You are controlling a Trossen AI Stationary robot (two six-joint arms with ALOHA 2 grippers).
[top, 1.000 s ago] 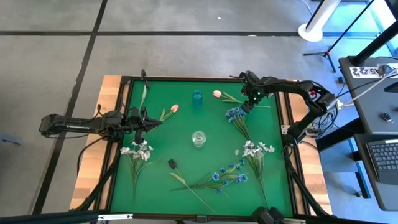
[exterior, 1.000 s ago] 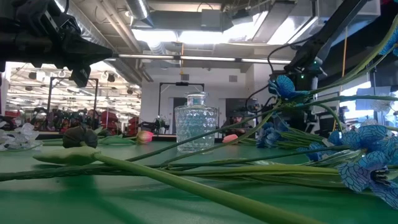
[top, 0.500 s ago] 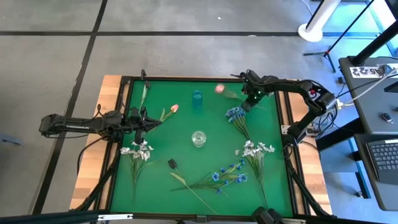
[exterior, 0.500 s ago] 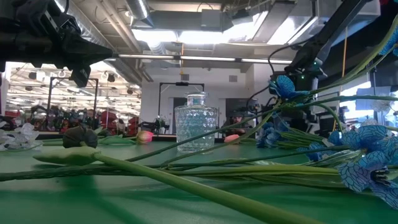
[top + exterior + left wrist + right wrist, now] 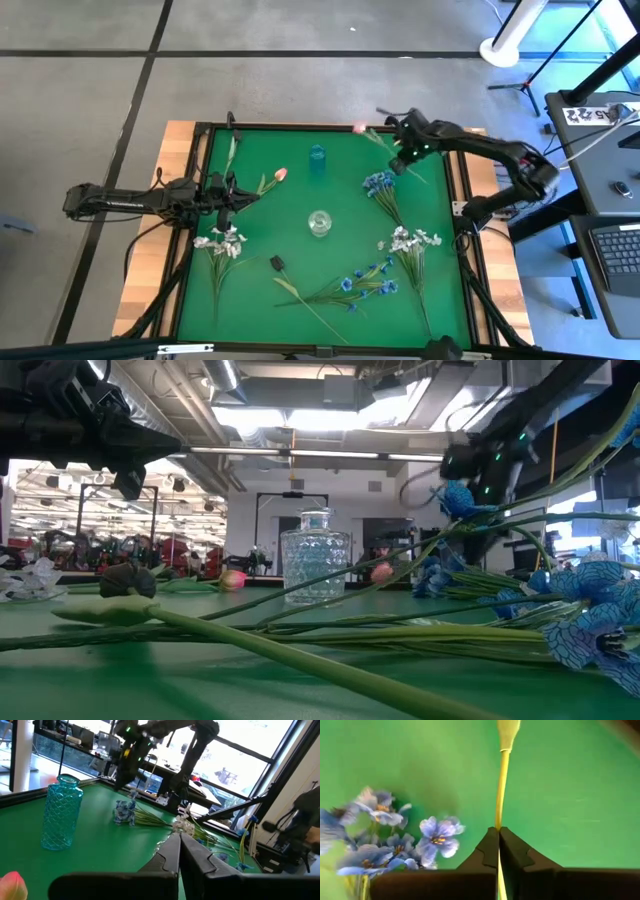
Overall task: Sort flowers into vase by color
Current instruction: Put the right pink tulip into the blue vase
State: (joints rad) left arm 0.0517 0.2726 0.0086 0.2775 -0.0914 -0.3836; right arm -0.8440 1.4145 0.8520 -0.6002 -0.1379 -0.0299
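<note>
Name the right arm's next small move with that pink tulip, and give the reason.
Probably lift it higher and carry it toward a vase. The right gripper is shut on the pink tulip's stem at the far edge, and neither the blue vase nor the clear vase holds a flower yet.

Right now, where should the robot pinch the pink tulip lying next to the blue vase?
Probably on its thin green stem, a little below the bud. The pink tulip lies flat on the green table, bud toward the blue vase, stem slanting down toward the left pincer. Coming straight down with fingers across the stem looks best, since the bud is soft and rounder.
</note>
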